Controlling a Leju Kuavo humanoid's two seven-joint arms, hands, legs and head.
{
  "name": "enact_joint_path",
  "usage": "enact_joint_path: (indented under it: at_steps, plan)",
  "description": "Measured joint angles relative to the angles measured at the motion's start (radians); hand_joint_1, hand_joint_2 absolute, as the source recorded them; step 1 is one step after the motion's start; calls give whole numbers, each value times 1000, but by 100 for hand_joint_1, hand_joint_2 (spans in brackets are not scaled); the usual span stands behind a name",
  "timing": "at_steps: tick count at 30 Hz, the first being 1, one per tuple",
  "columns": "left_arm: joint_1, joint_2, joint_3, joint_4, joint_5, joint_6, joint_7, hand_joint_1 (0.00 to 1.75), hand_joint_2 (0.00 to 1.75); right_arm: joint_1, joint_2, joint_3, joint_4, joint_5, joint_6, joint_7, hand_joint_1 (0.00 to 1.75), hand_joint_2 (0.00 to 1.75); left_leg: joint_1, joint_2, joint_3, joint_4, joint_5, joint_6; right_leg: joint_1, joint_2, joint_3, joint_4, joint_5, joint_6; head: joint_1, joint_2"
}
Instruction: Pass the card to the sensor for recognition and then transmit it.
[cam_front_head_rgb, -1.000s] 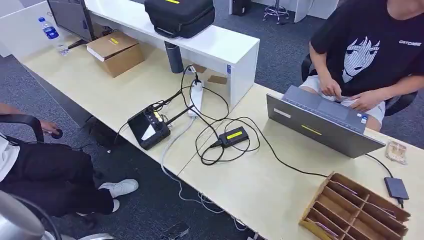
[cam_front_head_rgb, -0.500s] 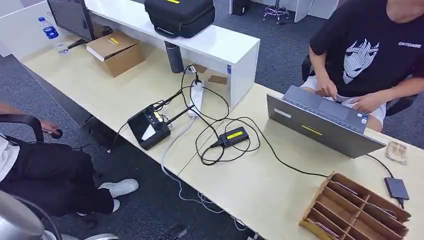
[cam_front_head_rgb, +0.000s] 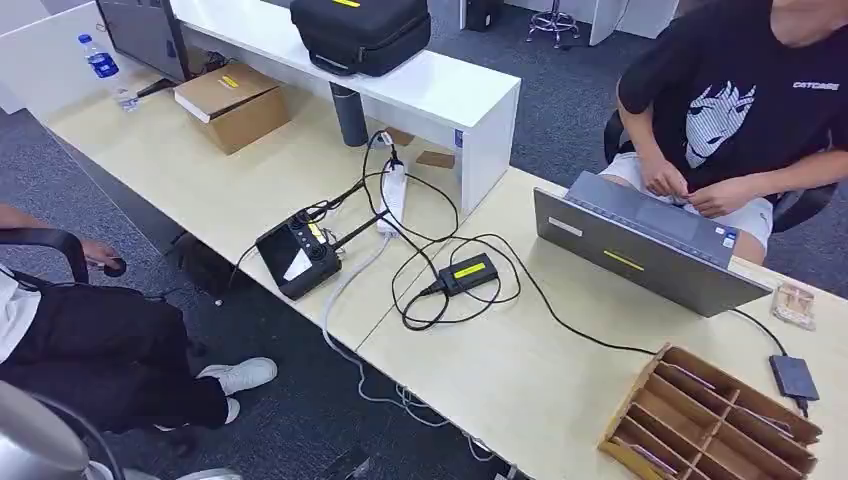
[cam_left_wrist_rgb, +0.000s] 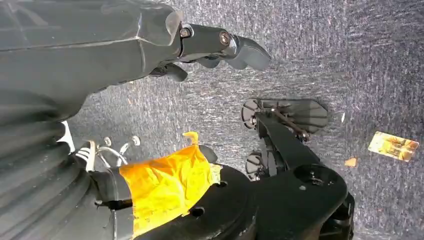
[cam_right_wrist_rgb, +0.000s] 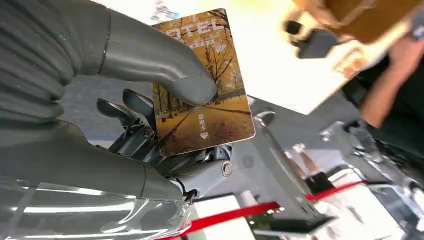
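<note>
In the right wrist view my right hand pinches a hotel key card printed with an autumn tree avenue; the thick grey thumb presses on its face and darker fingers lie behind it. A small black power adapter with a yellow label lies flat on the light wooden table, wired by black cables. My left hand hangs over the grey carpet, holding nothing, its dark fingers loosely apart.
A wooden slotted card rack stands at the table's near right corner. A person in a black T-shirt sits behind a grey laptop. A black screen controller, a power strip and a cardboard box lie to the left. Another card lies on the carpet.
The person behind the laptop has drawn both hands closer together. The things on the table have not moved.
</note>
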Motion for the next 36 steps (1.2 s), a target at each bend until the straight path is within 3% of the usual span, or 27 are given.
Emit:
enact_joint_path:
  at_steps: [6,12,21,27,36]
  plan:
    - [-1,0,-27,2,34,0,0,0,175,6,0,-6,46,41,30,23,175,175,0,0,0,0,0,0,0,0,0,0,0,0,0,0]
    - [-4,1,-54,2,48,0,7,0,175,3,-9,19,99,151,53,103,175,175,0,0,0,0,0,0,0,0,0,0,0,0,0,0]
    - [-7,1,-74,2,58,0,12,0,175,-26,-21,70,134,192,49,126,175,175,0,1,1,0,0,0,0,0,1,0,0,0,0,0]
    - [-7,0,-90,2,79,2,12,0,175,-25,-25,87,124,211,0,133,175,175,0,1,1,0,0,0,0,0,1,0,0,0,0,0]
    - [-7,0,-108,2,103,2,3,0,175,-22,-34,93,-3,243,-93,86,175,175,0,1,1,0,0,0,0,0,1,0,0,0,0,0]
